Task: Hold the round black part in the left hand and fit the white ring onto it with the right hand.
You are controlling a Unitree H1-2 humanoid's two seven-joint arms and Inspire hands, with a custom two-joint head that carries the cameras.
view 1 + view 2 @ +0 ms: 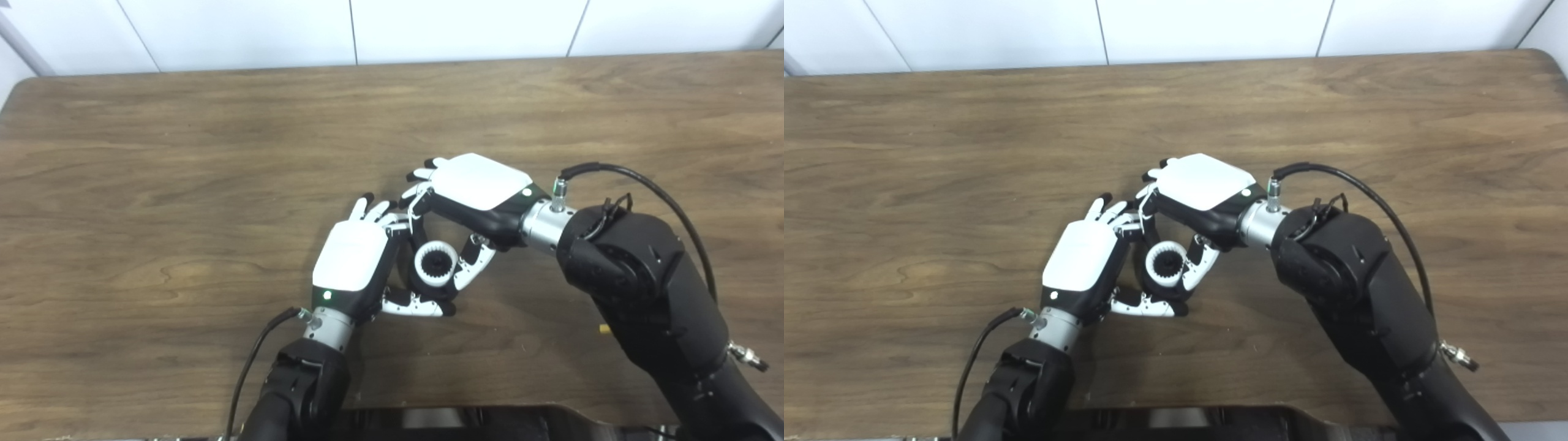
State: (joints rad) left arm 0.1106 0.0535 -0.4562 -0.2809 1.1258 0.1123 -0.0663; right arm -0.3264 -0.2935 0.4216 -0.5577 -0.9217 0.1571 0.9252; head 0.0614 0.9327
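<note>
My left hand [352,257] is shut on the round black part [424,285], thumb beneath it and fingers curled around its far side, just above the wooden table [184,184]. The white ring [436,262] sits on top of the black part, and a dark toothed centre shows through its hole. From the right, my right hand [478,184] arches over the ring, its thumb against the ring's right side and its fingers at the far left side. The seat between ring and part is hidden by the fingers. The right eye view shows the same white ring [1167,263] between both hands.
A small yellowish bit [605,329] lies on the table beside my right forearm. A black cable [643,184] loops off the right wrist. A dark edge [459,422] runs along the near side of the table, and a white wall [429,24] stands behind it.
</note>
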